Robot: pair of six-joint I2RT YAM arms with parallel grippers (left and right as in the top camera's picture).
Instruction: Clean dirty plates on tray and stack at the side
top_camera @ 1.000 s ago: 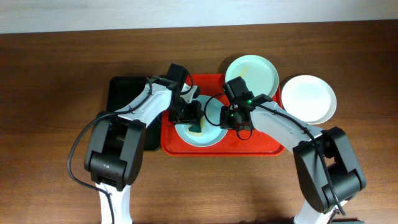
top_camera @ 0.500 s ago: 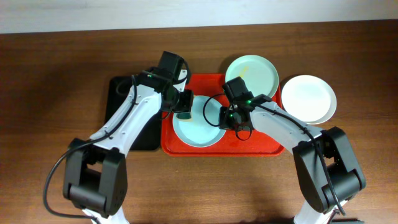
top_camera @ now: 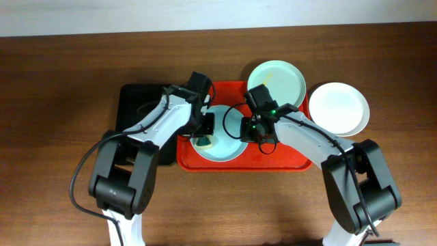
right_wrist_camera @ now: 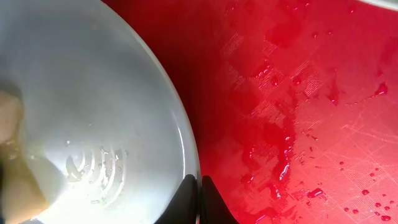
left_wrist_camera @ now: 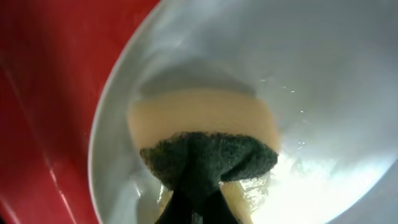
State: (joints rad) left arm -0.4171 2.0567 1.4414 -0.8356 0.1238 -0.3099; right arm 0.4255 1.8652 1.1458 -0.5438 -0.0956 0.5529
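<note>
Risk: right fingers (right_wrist_camera: 185,202) pinch only the pale blue plate (right_wrist_camera: 93,87) rim; left fingers (left_wrist_camera: 193,206), clamping the sponge (left_wrist_camera: 202,124), could shove it sliding across the wet red tray (right_wrist_camera: 298,112).

Right up close, the right pincer (right_wrist_camera: 194,198) sat at the bottom edge, its two dark tips closed either side of the pale blue plate (right_wrist_camera: 93,93) rim. The plate filled the left half, with wet streaks (right_wrist_camera: 96,167) glistening low down. A blurred beige sponge (right_wrist_camera: 18,186) lay on it at the far left. The red tray (right_wrist_camera: 298,112) spread right, scratched and dotted with droplets (right_wrist_camera: 288,163).
</note>
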